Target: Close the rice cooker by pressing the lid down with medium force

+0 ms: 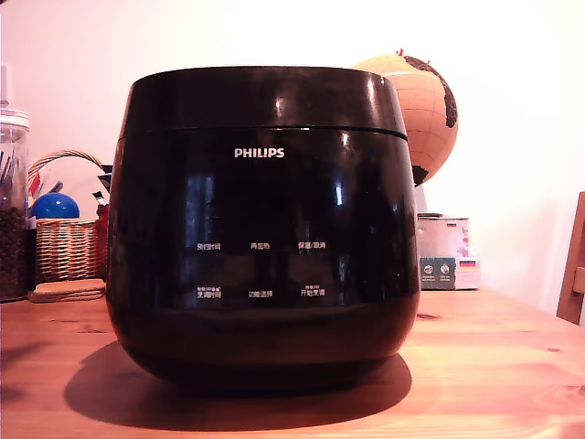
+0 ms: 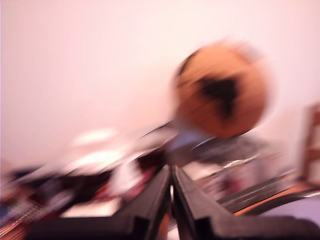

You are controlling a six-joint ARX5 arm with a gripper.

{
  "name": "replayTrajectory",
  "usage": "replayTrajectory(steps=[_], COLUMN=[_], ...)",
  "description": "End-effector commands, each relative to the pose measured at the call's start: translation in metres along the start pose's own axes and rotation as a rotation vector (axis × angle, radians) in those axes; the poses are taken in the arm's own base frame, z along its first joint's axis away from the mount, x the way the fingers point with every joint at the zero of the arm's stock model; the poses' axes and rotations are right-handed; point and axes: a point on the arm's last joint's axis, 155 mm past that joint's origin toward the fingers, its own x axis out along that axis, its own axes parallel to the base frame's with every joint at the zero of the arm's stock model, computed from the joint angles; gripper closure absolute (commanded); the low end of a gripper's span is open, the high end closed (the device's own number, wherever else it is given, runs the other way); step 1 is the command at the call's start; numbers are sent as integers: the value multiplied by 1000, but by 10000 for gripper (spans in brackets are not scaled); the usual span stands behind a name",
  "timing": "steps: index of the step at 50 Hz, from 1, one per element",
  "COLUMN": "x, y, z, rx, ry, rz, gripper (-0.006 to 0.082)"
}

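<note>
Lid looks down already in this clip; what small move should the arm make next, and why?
Probably ease the hand up and clear. In the exterior view the lid sits level on the rice cooker, seam thin and even, arm absent. The wrist view is motion-blurred, its fingers together, facing the globe.

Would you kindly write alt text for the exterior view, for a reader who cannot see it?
A glossy black Philips rice cooker fills the frame on a wooden table, its lid down. A tan globe stands behind at the exterior view's right; a wicker basket sits at its left.
</note>
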Motion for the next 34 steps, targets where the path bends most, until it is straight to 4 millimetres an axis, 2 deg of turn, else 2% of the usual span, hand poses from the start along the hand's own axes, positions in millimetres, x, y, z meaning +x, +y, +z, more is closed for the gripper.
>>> replayTrajectory(steps=[1, 9, 18, 25, 34], x=[-3, -5, -9, -11, -11], y=[15, 49, 77, 87, 87], z=[-4, -12, -18, -19, -19], rx=[8, 16, 20, 21, 21], ry=[8, 36, 60, 61, 61], rz=[39, 130, 204, 230, 231], gripper=[791, 791, 791, 791, 791])
